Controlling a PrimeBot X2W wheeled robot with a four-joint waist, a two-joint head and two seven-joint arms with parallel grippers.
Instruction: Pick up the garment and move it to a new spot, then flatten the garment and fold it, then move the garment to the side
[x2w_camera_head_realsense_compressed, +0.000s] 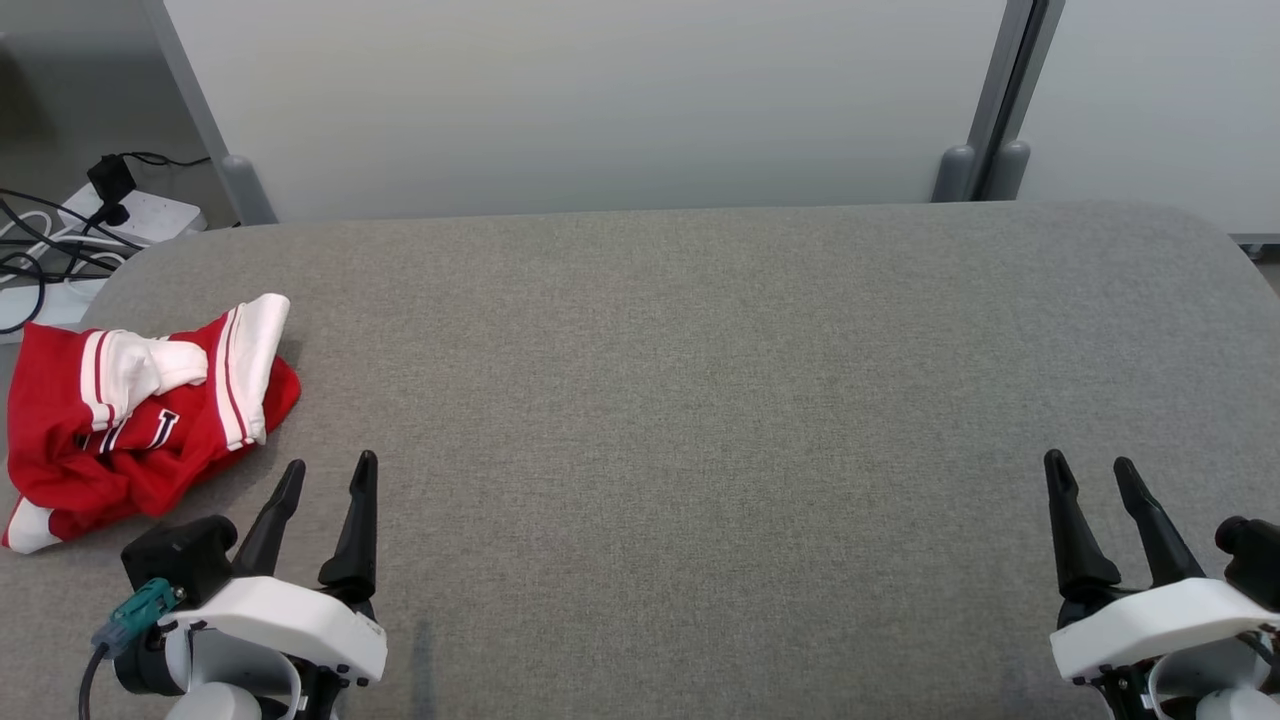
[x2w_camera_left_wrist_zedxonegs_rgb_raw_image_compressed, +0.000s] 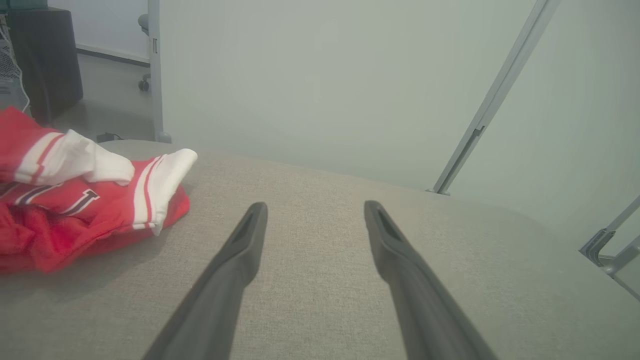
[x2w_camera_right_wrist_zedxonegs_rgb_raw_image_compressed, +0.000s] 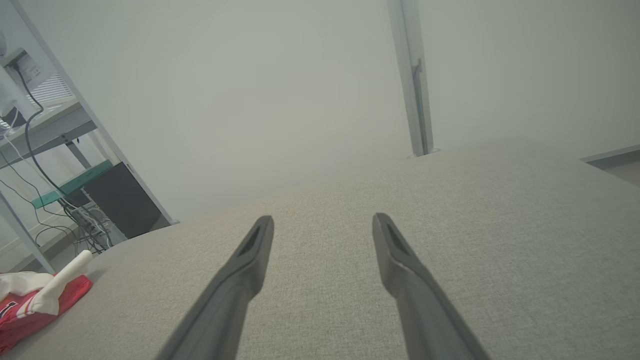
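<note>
crumpled red garment (x2w_camera_head_realsense_compressed: 130, 420), white striped cuffs, grey table (x2w_camera_head_realsense_compressed: 700, 400)

The bench (x2w_camera_head_realsense_compressed: 700, 400) is covered in grey woven cloth, matt and faintly rough in its weave. The jersey (x2w_camera_head_realsense_compressed: 130, 440) is soft, crumpled red cloth with white cloth trim. The fingers (x2w_camera_left_wrist_zedxonegs_rgb_raw_image_compressed: 235, 270) of the left end effector (x2w_camera_head_realsense_compressed: 331, 462) and right end effector (x2w_camera_head_realsense_compressed: 1087, 460) look like dark matt plastic, rising from smooth, slightly glossy white plastic shells (x2w_camera_head_realsense_compressed: 290, 620).
</note>
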